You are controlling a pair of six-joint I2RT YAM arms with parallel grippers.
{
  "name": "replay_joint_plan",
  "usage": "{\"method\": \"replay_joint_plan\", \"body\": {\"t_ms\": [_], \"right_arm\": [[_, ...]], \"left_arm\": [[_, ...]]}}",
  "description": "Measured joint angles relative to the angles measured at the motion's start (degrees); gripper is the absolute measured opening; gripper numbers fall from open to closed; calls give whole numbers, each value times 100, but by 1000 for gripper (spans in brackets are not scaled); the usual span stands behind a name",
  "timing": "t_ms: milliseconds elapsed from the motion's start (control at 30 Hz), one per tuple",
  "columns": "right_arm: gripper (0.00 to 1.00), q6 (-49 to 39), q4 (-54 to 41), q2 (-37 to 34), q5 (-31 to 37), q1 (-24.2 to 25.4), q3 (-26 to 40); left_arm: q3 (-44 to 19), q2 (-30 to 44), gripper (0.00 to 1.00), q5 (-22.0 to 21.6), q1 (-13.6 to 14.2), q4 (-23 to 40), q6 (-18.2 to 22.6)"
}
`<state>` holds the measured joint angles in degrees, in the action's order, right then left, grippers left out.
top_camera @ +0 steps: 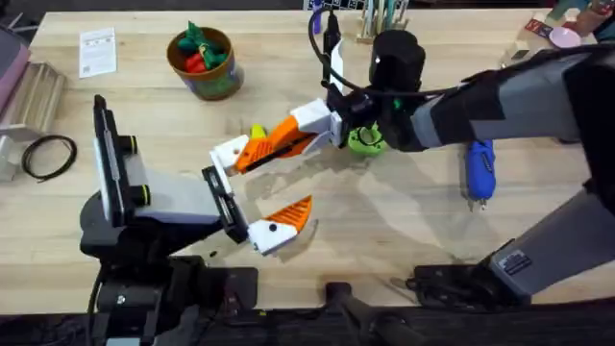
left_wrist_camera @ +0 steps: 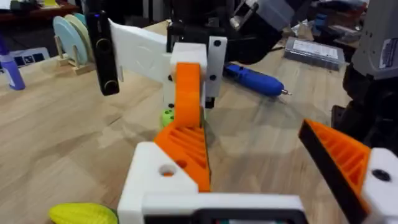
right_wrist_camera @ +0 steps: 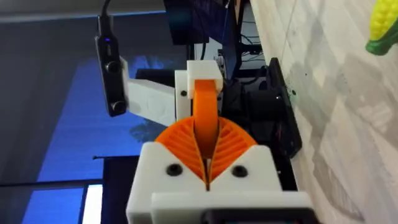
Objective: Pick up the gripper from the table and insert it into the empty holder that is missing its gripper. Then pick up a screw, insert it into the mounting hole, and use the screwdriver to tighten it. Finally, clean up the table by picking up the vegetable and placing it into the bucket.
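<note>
The orange finger tip sits in the holder, the white bracket of the left gripper's own left finger. It lies near the middle of the table, just in front of the yellow toy corn cob. The right gripper, reached across from the right, meets it end to end. Its two ribbed orange pads are pressed together on what looks like the narrow edge of that tip, so I judge it clamped on the part. The left gripper stands wide apart, with its other finger well to the side and nothing between the two.

The tip looks like a light, stiff printed wedge. It should take a firm pinch without giving, but its ribbed face and taper mean it could twist or pop out if squeezed off-centre. Flat on its two broad sides, near the free end, seems the safest hold.

The hole in the bracket looks open, but whether the tip is fully seated I cannot tell, as the joint is covered from above by the right gripper's fingers. I can make out no screw on the table.

The blue screwdriver lies under the right arm, its bit in plain view. A green disc is half covered by the wrist. The bucket, at the far side, holds red and green toys, and the corn cob is cut off at the edge of both wrist views.
</note>
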<state>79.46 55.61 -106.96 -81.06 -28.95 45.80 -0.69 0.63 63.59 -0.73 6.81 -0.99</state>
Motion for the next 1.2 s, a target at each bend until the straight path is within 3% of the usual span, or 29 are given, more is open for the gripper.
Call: {"method": "replay_joint_plan", "body": {"t_ms": [1200], "right_arm": [[8, -22, 98, -266, 185, -243, 323]], "left_arm": [[0, -1, 986, -149, -17, -20, -17]]}}
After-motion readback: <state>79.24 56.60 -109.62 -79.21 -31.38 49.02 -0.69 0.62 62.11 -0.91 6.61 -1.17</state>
